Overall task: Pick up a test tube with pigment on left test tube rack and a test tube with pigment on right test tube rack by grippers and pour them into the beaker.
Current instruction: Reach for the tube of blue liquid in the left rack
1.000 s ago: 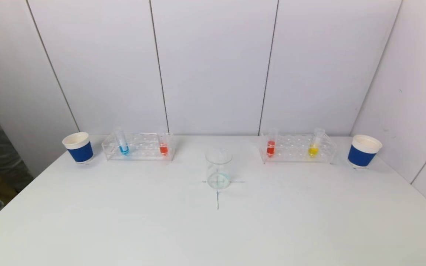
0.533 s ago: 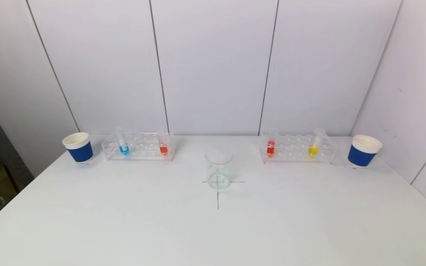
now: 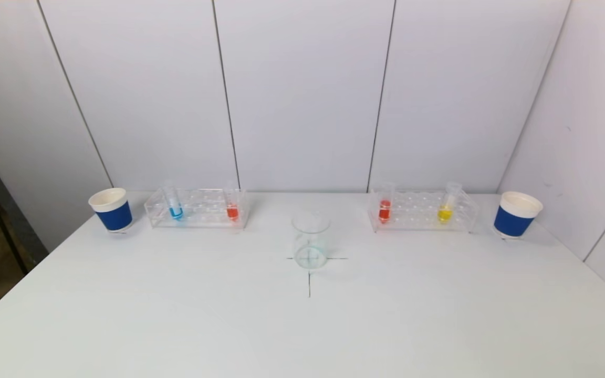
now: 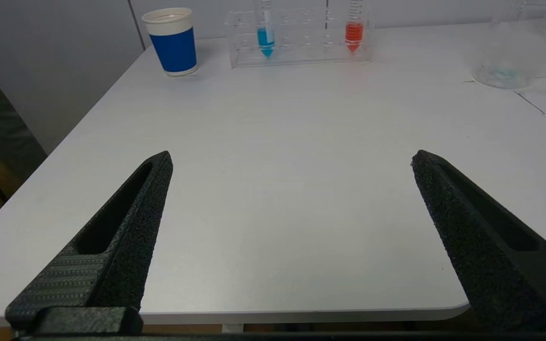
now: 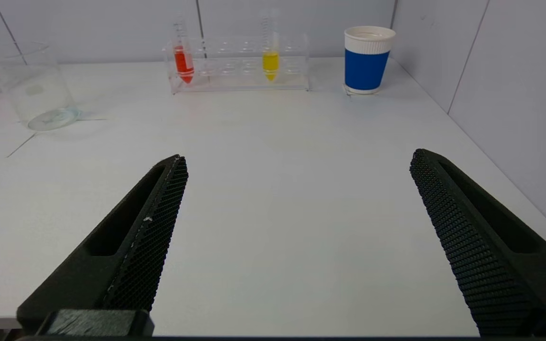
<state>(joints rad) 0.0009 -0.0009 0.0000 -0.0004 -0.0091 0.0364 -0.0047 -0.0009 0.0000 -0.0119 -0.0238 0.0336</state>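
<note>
The head camera looks forward and down from above the near edge of the white bench (image 3: 176, 315), facing the panelled back wall (image 3: 302, 94). Each wrist camera sits low at the bench's near edge, looking out between its own spread end effector fingers: the left end effector (image 4: 292, 158) toward the left rack (image 4: 301, 38), the right end effector (image 5: 296, 156) toward the right rack (image 5: 237, 61). All three views share the beaker (image 3: 310, 239).

both arms outside head view; beaker (image 4: 510, 52) cut off at left wrist view's edge.
</note>
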